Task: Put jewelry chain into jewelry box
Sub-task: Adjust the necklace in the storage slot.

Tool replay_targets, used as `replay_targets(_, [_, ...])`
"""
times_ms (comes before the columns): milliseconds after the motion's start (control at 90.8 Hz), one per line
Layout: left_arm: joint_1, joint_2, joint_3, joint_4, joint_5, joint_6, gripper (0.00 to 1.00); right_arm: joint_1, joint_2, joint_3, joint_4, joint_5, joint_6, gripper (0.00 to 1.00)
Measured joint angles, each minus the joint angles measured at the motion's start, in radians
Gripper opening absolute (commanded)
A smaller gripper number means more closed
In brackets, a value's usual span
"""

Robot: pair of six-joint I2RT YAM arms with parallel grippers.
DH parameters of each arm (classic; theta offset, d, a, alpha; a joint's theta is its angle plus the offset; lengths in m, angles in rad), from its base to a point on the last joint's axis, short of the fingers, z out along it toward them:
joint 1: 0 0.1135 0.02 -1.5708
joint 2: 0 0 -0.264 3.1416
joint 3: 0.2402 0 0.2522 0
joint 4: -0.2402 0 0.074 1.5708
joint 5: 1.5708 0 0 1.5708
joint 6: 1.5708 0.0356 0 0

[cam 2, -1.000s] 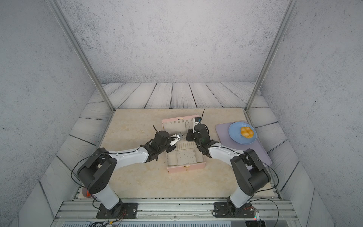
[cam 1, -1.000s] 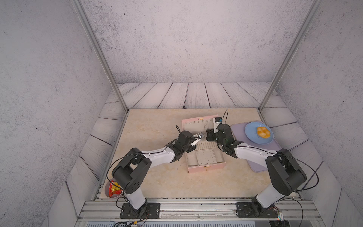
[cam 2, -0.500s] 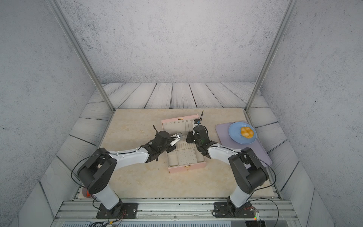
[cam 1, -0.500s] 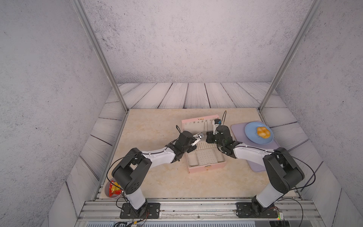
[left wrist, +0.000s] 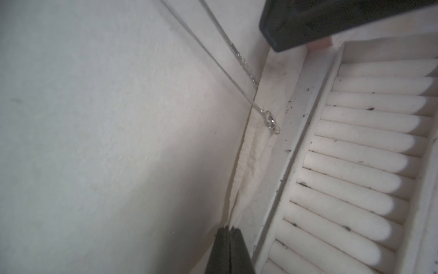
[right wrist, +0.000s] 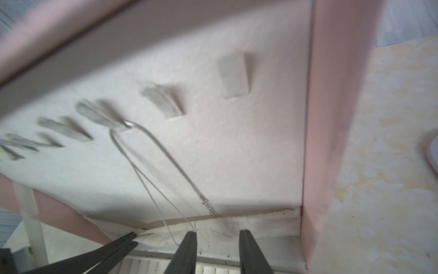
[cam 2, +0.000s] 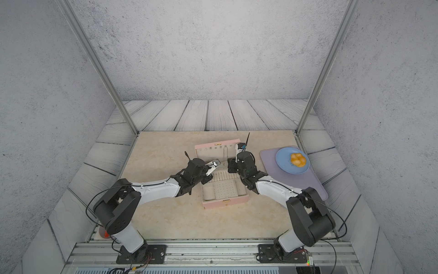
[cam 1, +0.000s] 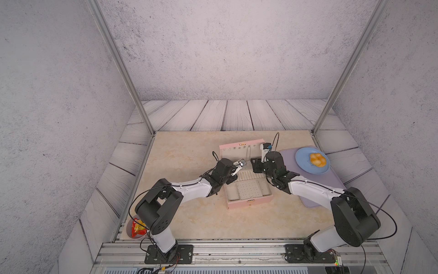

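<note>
End effector R ajar against jewelry chain; end effector L closed.

Right jaws parted
The black two-fingered right gripper was shut a second ago; now its jaws stand apart, a loop of the fine silvery jewelry chain touching it.

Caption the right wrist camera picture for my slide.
Chain hanging from a hook in the pink box lid, right gripper open at its lower end.
</note>
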Motion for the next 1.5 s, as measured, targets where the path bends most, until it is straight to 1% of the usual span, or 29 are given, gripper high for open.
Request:
replay_targets(143, [-0.003, 0.0, 0.005, -0.006, -0.018, -0.027, 0.0, 0.0, -0.025, -0.014, -0.003, 0.005, -0.002, 0.39])
replay_targets(242, [-0.005, 0.0, 0.013, -0.015, -0.026, -0.046, 0.0, 0.0, -0.025, -0.021, -0.005, 0.001, -0.001, 0.41])
replay_targets(330, [-0.005, 0.0, 0.018, -0.021, -0.028, -0.06, 0.0, -0.001, -0.025, -0.024, -0.004, -0.023, 0.0, 0.44])
replay_targets(506, [-0.008, 0.002, 0.039, -0.04, -0.047, -0.101, 0.0, -0.001, -0.025, -0.024, 0.011, -0.056, 0.001, 0.45])
replay_targets(583, [-0.01, 0.008, 0.048, -0.051, -0.061, -0.121, 0.1, -0.001, -0.025, -0.024, 0.019, -0.058, 0.001, 0.45])
replay_targets(661, [-0.01, 0.011, 0.055, -0.058, -0.07, -0.142, 0.23, -0.001, -0.026, -0.024, 0.024, -0.058, 0.0, 0.46])
replay_targets(705, [-0.01, 0.011, 0.06, -0.053, -0.075, -0.16, 0.29, -0.001, -0.029, -0.025, 0.024, -0.058, 0.0, 0.47])
replay_targets(815, [-0.012, 0.011, 0.081, -0.04, -0.075, -0.18, 0.37, -0.001, -0.048, -0.032, 0.024, -0.057, -0.002, 0.47])
replay_targets(936, [-0.014, 0.01, 0.087, -0.039, -0.069, -0.193, 0.4, -0.001, -0.086, -0.047, 0.02, -0.056, -0.005, 0.48])
replay_targets(1046, [-0.014, -0.008, 0.084, -0.053, -0.022, -0.202, 0.44, -0.001, -0.124, -0.058, 0.013, -0.053, -0.012, 0.5])
replay_targets(1079, [-0.014, -0.026, 0.075, -0.057, 0.0, -0.205, 0.46, -0.001, -0.142, -0.063, 0.004, -0.051, -0.014, 0.51])
replay_targets(1178, [-0.014, -0.128, 0.03, -0.089, 0.094, -0.214, 0.53, -0.001, -0.212, -0.089, -0.024, -0.037, -0.029, 0.6])
replay_targets(1288, [-0.015, -0.301, -0.037, -0.097, 0.195, -0.239, 0.58, -0.001, -0.328, -0.125, -0.067, 0.005, -0.055, 0.72])
replay_targets(1343, [-0.015, -0.389, -0.079, -0.092, 0.217, -0.261, 0.64, -0.002, -0.391, -0.142, -0.08, 0.037, -0.079, 0.79])
replay_targets(1409, [-0.015, -0.493, -0.127, -0.09, 0.21, -0.288, 0.72, -0.006, -0.467, -0.165, -0.088, 0.078, -0.11, 0.86])
replay_targets(1497, [-0.014, -0.598, -0.175, -0.1, 0.124, -0.315, 0.78, -0.027, -0.546, -0.185, -0.102, 0.129, -0.15, 0.9])
